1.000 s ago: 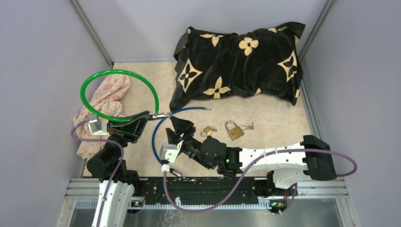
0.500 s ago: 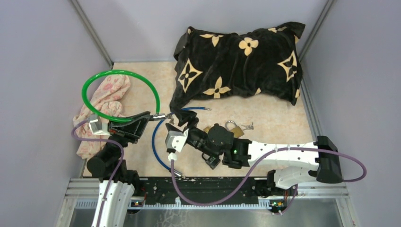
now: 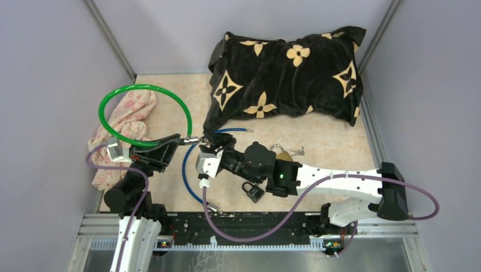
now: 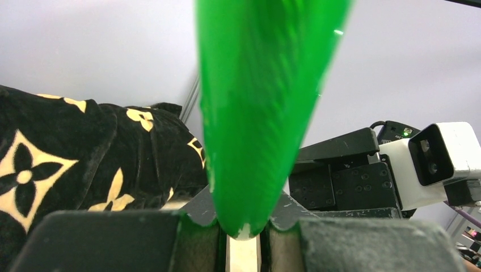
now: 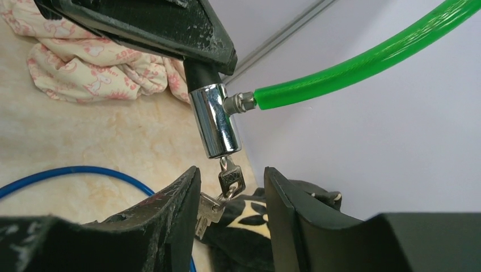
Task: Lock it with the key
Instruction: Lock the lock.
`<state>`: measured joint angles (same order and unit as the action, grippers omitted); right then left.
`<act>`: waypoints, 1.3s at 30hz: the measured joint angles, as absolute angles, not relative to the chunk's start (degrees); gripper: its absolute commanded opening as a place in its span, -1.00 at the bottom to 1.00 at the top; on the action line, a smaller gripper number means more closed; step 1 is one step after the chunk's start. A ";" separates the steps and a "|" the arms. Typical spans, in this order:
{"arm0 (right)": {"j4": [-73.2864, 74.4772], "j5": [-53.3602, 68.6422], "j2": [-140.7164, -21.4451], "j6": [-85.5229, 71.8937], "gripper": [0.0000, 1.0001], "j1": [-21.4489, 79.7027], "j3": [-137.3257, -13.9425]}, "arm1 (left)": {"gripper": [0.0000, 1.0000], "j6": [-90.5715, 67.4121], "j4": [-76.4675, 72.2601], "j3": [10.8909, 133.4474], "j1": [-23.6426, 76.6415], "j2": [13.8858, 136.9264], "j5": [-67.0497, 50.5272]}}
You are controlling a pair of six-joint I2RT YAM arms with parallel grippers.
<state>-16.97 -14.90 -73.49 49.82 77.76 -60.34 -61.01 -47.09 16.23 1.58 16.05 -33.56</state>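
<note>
Two right fingers [image 5: 176, 221] stand apart, flanking the untouched key [image 5: 231, 180] hanging in the lock [image 5: 214, 122]; left fingers [image 5: 170, 28] clench the lock's neck over the table [image 5: 85, 141], pillow [image 3: 283, 73] corner just beside

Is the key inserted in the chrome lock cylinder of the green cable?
Yes, the key hangs with its blade inside the bottom of the chrome lock cylinder at the end of the green cable.

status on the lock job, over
Left hand shut on green cable lock. Right hand open astride key. Key seated in chrome cylinder. Nothing blocking; blue cable lies below.
</note>
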 measured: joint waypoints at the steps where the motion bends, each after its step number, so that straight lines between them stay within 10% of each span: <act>1: -16.80 -14.87 -73.67 49.80 -0.11 77.65 -60.47 | -1.00 -61.01 -47.09 16.23 1.58 16.05 -33.56; 14: 0.91 7.05 -77.89 27.09 0.54 66.24 -80.51 | -1.00 -60.99 -47.11 16.23 1.58 16.05 -33.82; 23: 0.95 22.28 -85.43 3.03 -0.04 58.83 -93.25 | -1.00 -60.77 -47.05 16.23 1.50 16.05 -34.00; 27: 1.69 27.29 -89.58 -1.45 -1.00 59.00 -93.91 | -1.00 -60.51 -47.07 16.23 1.50 16.03 -34.13; 39: -10.92 30.63 -87.85 -9.37 -1.00 58.83 -84.60 | -1.00 -61.14 -45.80 15.79 1.28 15.92 -33.87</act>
